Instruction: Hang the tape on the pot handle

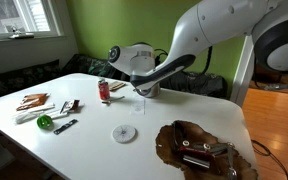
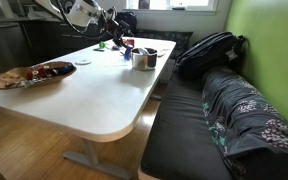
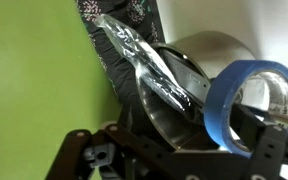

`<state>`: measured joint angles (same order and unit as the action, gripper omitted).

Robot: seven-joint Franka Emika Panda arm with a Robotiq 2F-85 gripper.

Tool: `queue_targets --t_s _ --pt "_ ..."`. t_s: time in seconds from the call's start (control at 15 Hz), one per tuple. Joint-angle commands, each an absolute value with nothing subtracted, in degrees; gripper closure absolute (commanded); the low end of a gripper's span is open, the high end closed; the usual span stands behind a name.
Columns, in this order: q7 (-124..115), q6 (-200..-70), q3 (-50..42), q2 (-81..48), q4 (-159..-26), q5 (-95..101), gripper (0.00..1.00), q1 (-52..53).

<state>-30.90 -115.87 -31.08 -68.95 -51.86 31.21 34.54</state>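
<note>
In the wrist view the blue tape [image 3: 252, 95] stands on edge at the right, close against the shiny steel pot [image 3: 189, 60]. A piece of clear plastic wrap runs diagonally from upper left toward the tape. I cannot tell whether the ring sits around the pot handle. My gripper [image 3: 184, 142] is open, its dark fingers spread wide below the pot and tape, one finger [image 3: 276, 145] reaching into the ring's opening. In both exterior views the gripper [image 1: 144, 88] [image 2: 112, 22] hovers by the pot [image 1: 150, 90] [image 2: 144, 58] at the table's far side.
A red can [image 1: 104, 91] stands next to the pot. A flat white disc [image 1: 124, 133] lies mid-table, a brown bowl [image 1: 196, 148] near one corner, and small tools and a green item [image 1: 45, 121] at the other side. A bench with a black bag [image 2: 209, 50] runs along the table.
</note>
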Motion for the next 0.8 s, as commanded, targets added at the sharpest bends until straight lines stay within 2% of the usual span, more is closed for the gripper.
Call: queue_targets --t_s 0.0,0.4,0.73 --pt "-34.42 -123.37 -29.0 -64.25 -56.6 27.68 0.0 32.73" --pt "-37.38 -139.75 -26.39 -57.32 -64.17 24.16 0.0 32.37" --pt "-38.38 -163.48 -28.5 -50.82 -75.1 30.11 0.0 37.33"
